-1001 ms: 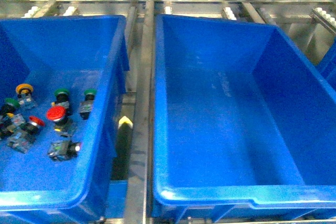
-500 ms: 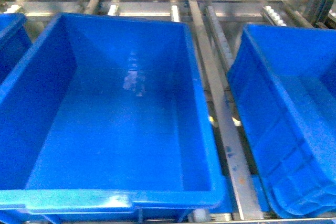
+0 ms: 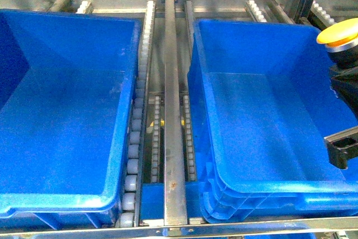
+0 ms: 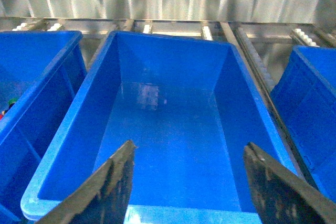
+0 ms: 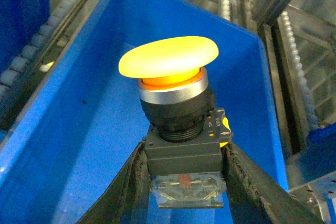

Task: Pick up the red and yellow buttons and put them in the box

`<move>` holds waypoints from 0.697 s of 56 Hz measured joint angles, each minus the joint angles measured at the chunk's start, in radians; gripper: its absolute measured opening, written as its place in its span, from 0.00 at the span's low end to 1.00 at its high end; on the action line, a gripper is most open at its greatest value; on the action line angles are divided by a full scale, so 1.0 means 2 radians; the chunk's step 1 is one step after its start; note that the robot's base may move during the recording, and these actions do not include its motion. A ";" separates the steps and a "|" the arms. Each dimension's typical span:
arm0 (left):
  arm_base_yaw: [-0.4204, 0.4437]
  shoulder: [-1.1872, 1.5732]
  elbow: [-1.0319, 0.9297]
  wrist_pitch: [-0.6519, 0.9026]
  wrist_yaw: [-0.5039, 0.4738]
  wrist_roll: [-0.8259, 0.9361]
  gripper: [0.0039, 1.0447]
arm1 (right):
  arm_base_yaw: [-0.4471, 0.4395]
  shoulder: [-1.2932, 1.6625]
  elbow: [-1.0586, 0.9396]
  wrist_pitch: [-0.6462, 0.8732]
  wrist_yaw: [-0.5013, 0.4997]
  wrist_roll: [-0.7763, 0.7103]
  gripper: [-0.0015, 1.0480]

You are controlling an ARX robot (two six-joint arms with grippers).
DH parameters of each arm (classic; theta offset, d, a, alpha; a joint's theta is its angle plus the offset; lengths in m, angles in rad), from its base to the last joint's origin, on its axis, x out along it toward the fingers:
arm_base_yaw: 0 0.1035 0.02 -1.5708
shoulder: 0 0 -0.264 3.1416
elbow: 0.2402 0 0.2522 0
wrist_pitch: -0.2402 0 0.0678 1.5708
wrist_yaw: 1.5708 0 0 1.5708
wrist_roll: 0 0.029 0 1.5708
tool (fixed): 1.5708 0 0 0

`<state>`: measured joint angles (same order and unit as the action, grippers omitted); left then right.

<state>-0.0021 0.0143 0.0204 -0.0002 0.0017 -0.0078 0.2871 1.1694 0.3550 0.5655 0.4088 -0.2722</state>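
The front view has swung rightward, bringing the nested box [image 3: 257, 116] into sight. Above the box's right side, the right hand [image 5: 184, 161] is clamping the yellow button [image 5: 168, 61] by its body, probably nearing release. The left hand [image 4: 191, 182] is hanging wide open, empty.

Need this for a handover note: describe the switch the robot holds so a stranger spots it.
Find the deep blue box right of the steel roller rails. Over its right side, the right claw grips a push-button switch by its black body. Its broad yellow mushroom cap is the only warm colour among the blue.
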 joint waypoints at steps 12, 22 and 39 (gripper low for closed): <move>0.000 0.000 0.000 0.000 -0.001 0.001 0.92 | -0.001 0.021 0.006 0.012 -0.006 0.010 0.31; 0.000 0.000 0.000 0.000 -0.001 0.002 0.90 | -0.001 0.027 0.012 0.012 -0.006 0.011 0.31; 0.000 0.000 0.000 0.000 -0.001 0.002 0.40 | -0.003 0.022 0.010 0.012 -0.006 0.014 0.31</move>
<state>-0.0017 0.0139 0.0204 -0.0002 0.0002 -0.0040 0.2806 1.2125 0.3756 0.5892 0.3969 -0.2440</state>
